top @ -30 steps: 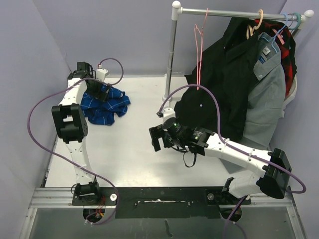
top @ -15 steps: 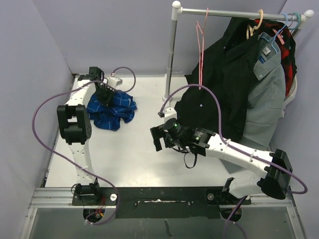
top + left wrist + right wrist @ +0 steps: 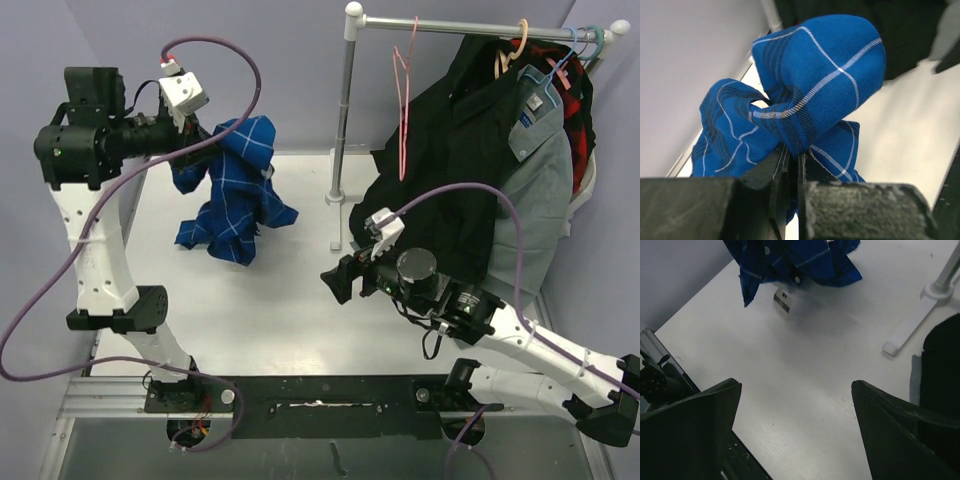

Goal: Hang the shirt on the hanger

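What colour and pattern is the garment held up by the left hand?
The royal-blue button-up shirt has thin white plaid lines; best in the left wrist view.

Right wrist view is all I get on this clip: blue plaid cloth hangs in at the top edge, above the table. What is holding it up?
Observer: The left gripper is. The left wrist view shows it shut on a fold of the shirt.
Operator: Is the cloth clear of the tabletop?
Observer: From the top view most of it hangs in the air. I cannot tell whether the lowest hem touches the table.
Operator: And the hanger?
Observer: The hanger hangs bare on the rail, just left of the black garment and apart from the shirt.
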`<state>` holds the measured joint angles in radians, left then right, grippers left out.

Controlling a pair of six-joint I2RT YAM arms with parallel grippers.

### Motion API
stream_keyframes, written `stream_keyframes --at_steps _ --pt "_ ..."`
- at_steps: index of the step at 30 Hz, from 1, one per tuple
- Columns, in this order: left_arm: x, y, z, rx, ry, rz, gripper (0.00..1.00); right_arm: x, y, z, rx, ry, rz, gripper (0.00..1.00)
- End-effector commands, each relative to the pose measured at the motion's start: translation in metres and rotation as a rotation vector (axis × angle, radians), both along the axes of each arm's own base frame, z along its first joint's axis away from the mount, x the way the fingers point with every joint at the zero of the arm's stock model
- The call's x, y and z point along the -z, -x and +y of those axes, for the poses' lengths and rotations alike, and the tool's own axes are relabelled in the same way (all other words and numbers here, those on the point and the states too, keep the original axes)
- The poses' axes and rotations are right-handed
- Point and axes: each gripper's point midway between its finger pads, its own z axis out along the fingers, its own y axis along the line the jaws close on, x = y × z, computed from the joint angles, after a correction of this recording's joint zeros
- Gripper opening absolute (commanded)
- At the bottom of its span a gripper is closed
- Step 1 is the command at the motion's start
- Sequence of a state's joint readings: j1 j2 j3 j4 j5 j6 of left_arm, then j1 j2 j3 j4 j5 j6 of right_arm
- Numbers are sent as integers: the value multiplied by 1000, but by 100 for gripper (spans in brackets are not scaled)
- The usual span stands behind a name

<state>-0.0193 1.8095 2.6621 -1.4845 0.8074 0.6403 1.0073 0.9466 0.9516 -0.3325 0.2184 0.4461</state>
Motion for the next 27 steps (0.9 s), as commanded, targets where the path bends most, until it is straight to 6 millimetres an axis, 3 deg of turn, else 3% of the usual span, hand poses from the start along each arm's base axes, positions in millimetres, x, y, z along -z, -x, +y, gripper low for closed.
stream_keyframes --at_steps 1,6,9,15,20,22,27 --pt "-22 53 -31 176 163 51 0 -16 3 12 -133 -67 -226 98" --pt "-61 66 -34 166 211 -87 0 -15 -5 10 -118 -112 -422 98" --pt "-77 70 -34 159 215 -144 0 -8 -18 16 -107 -52 -506 98" --pt "-91 82 -36 171 238 -165 0 6 -24 53 -232 6 -534 98" --pt "-99 99 -40 202 260 -180 0 12 -42 67 -171 -21 -534 100" --pt "-103 106 -42 217 267 -187 0 11 -48 74 -162 -31 -538 87" --pt "-112 128 -45 257 291 -198 0 11 -60 94 -158 -50 -544 37"
